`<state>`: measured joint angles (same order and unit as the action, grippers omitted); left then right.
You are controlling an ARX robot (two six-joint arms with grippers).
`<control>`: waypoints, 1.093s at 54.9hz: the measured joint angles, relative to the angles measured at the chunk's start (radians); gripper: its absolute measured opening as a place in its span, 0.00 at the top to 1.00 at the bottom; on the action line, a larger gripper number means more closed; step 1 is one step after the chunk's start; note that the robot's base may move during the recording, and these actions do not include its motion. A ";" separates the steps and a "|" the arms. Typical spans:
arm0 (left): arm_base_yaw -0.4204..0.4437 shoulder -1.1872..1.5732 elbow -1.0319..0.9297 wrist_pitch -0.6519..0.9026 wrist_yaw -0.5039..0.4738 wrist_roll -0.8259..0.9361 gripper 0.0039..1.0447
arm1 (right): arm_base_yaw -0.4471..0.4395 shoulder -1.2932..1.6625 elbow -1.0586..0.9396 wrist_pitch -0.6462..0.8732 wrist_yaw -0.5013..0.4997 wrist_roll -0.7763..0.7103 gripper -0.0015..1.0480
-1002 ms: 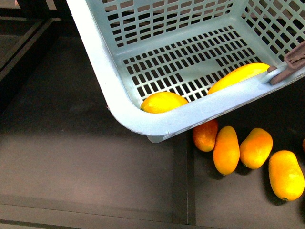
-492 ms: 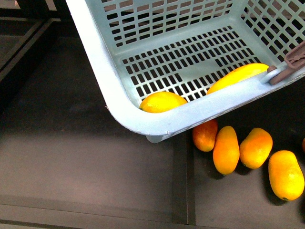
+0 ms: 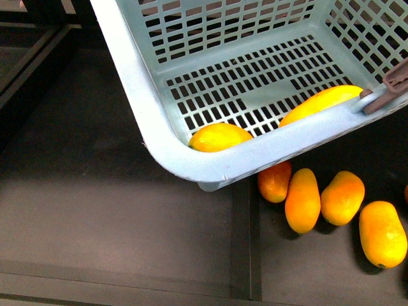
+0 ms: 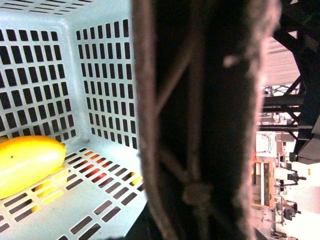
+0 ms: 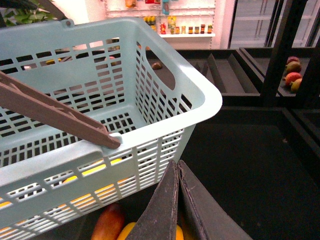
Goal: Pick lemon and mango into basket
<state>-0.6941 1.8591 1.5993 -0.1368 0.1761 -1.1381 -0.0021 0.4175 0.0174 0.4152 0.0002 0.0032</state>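
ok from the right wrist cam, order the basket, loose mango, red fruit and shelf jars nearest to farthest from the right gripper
1. basket corner and mango beneath right gripper: too close to call
2. red fruit, side shelf
3. jars, back wall

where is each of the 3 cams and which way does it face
Front view: on the body, looking down at the basket holding the lemon and a mango; no arm shows.
Left wrist view: beside the basket handle, facing inside; no gripper is discernible.
Right wrist view: outside the basket, facing its wall; the right gripper shows, jaws together.
Shared: all three see the basket; front and left wrist share the mango inside.
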 joint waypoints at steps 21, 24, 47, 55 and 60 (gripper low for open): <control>0.000 0.000 0.000 0.000 -0.002 0.000 0.96 | 0.000 -0.149 0.000 -0.147 0.000 0.000 0.98; 0.000 0.000 0.000 0.000 -0.002 0.000 0.96 | 0.000 -0.166 0.000 -0.162 0.000 0.000 0.98; 0.000 0.000 0.000 0.000 -0.001 0.000 0.96 | 0.000 -0.401 0.000 -0.407 0.000 0.000 0.98; 0.000 0.000 0.000 0.000 -0.002 0.002 0.96 | 0.000 -0.409 0.000 -0.414 0.000 0.000 0.98; 0.000 0.000 0.000 0.000 0.000 -0.001 0.96 | 0.000 -0.411 0.000 -0.414 0.000 0.000 0.98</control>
<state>-0.6937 1.8591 1.5993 -0.1368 0.1764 -1.1393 -0.0021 0.0067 0.0177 0.0017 0.0006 0.0032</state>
